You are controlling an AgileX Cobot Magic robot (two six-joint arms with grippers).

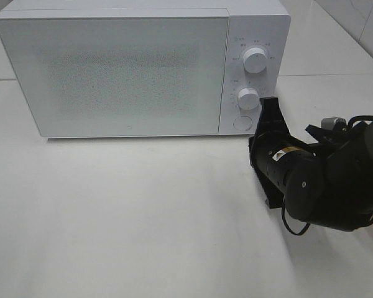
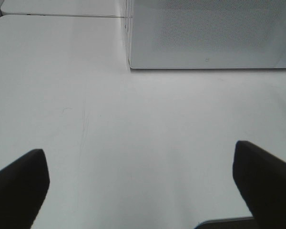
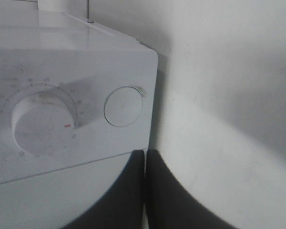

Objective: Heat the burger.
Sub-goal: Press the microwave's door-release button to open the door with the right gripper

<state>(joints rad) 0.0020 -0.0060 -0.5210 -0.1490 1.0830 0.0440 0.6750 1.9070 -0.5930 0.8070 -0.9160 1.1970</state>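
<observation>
Down at the lower corner of the microwave's control panel I've got the right gripper w/ fingers pressed together, nothing between them. Its tips sit just beside the round button under the lower knob. No contact as far as I can tell; the wrist cam puts the tips near the panel's bottom edge, a bit off the btn. The left gripper hangs over bare table, fingers spread wide and empty, facing the door's far lower corner.

Burger: not in any view. The door is shut and its front is frosted/speckled, so I can't see inside. Prob. it's in there already, but that's a guess I can't confirm.

Step in hand, as I read it: working the controls, closed tips used as a poker. If it's the btn, the next move is a straight push. That means lining the tips up w/ the btn centre first, then pressing lightly enough not to shove the oven back. If it's the knob instead, that needs a twist, so the fingers would have to open and straddle it.

Surface: white table, matte and smooth, w/ faint scratch marks on the left wrist cam. I'd expect little friction to hold the oven in place. A seam leads to a second tabletop behind. Room is white all round, even light, soft shadow under the right arm.
</observation>
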